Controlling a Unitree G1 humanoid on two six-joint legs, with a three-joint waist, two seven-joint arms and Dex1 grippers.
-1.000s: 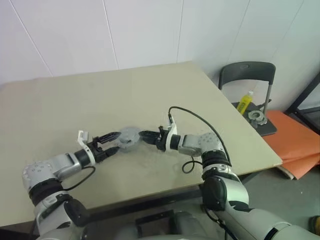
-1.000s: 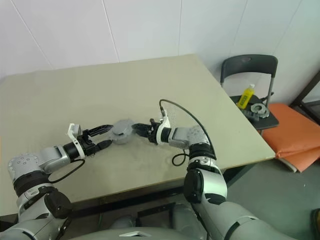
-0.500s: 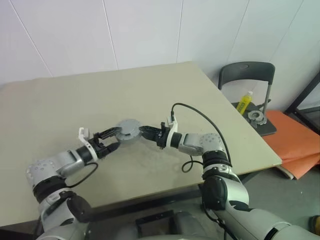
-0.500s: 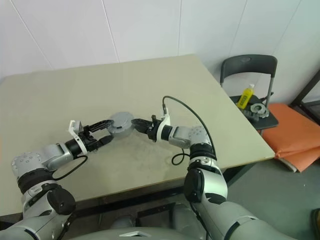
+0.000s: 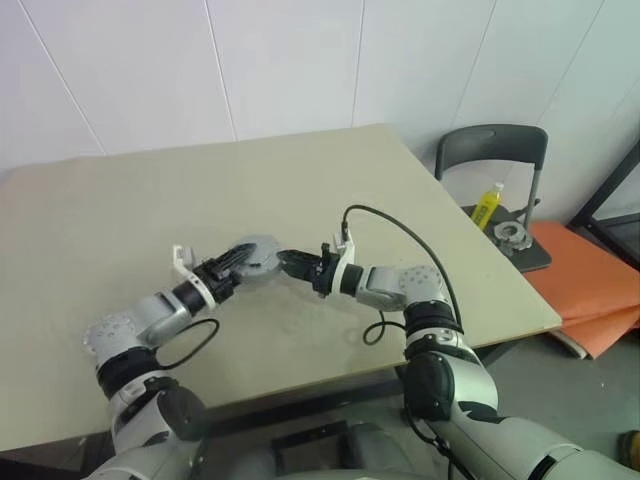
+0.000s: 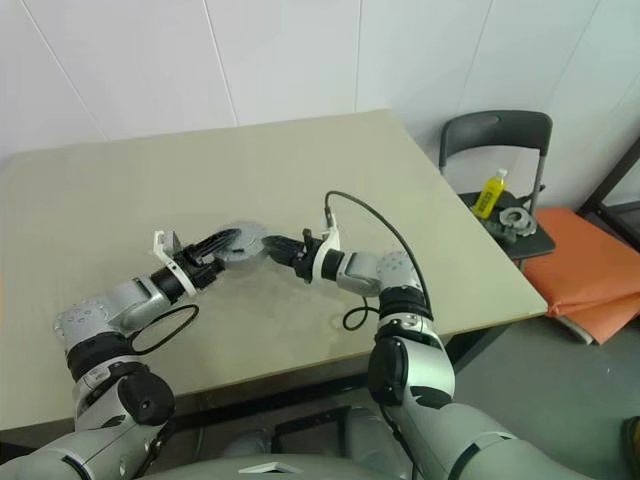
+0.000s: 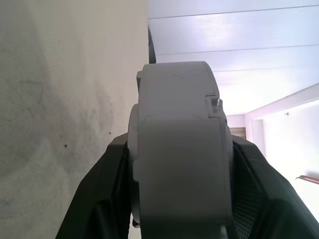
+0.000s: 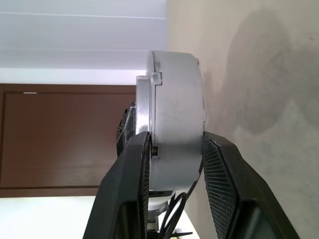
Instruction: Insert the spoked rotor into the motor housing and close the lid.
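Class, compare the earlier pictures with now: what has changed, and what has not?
The left tool moved in and closed from open onto the grey motor housing. The right tool kept its grip on it throughout, above the table. The chair stayed unchanged.

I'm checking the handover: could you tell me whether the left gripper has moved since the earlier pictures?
Yes. The left gripper has shifted along the table toward the chair, closing around the motor housing.

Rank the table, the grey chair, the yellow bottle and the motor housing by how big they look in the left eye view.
1. table
2. grey chair
3. motor housing, held above the table
4. yellow bottle, the smallest, though it stands farther from the camera
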